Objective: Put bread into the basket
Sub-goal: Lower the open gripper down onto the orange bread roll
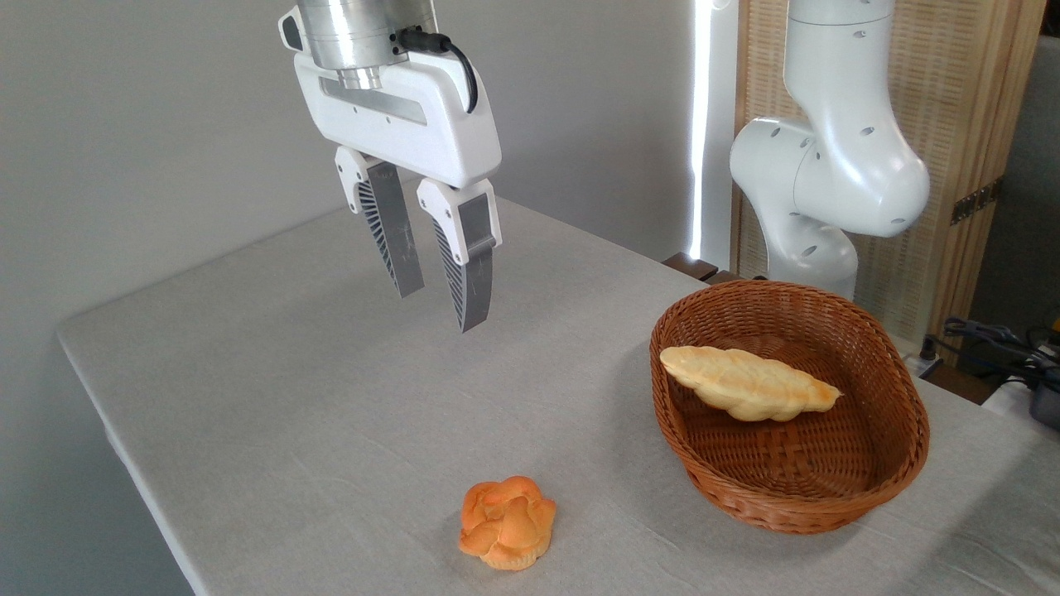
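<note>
We have the bread (507, 521) sitting alone on the worktop (290, 414) near the front edge, well apart from the basket (828, 497) at its right, which already holds a long braided loaf (749, 383). To grasp well, we should come straight down over the bun and close gently across its paler base, not its knotted top. Our gripper (435, 306) hangs high above the worktop, pointing down, its fingers (472, 281) parted and empty.
</note>
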Controlling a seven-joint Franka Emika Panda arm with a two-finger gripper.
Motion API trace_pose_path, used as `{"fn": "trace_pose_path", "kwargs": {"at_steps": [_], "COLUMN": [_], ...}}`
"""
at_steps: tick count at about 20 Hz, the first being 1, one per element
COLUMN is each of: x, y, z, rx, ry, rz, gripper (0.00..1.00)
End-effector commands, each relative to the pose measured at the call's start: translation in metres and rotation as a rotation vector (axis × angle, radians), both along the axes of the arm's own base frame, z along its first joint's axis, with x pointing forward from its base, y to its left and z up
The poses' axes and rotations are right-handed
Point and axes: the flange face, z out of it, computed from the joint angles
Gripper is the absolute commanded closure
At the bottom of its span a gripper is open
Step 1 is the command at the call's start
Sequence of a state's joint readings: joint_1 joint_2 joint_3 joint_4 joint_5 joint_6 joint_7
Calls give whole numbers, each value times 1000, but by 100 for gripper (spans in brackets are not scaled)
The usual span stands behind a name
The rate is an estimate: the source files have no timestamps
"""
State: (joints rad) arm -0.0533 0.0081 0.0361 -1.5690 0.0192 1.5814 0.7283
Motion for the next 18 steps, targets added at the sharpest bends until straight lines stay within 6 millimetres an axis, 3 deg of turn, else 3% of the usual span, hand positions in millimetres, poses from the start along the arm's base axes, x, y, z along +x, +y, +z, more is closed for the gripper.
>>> {"fn": "trace_pose_path", "kwargs": {"at_steps": [1,9,11,14,18], "x": [-4,-5,-12,-20,-22], "y": [9,10,13,32,33], "z": [4,-4,-27,-79,-136], "rx": [5,5,9,8,22], "ry": [-12,5,34,-49,-73], "rz": [4,1,0,1,-70], "gripper": [0,0,0,0,0]}}
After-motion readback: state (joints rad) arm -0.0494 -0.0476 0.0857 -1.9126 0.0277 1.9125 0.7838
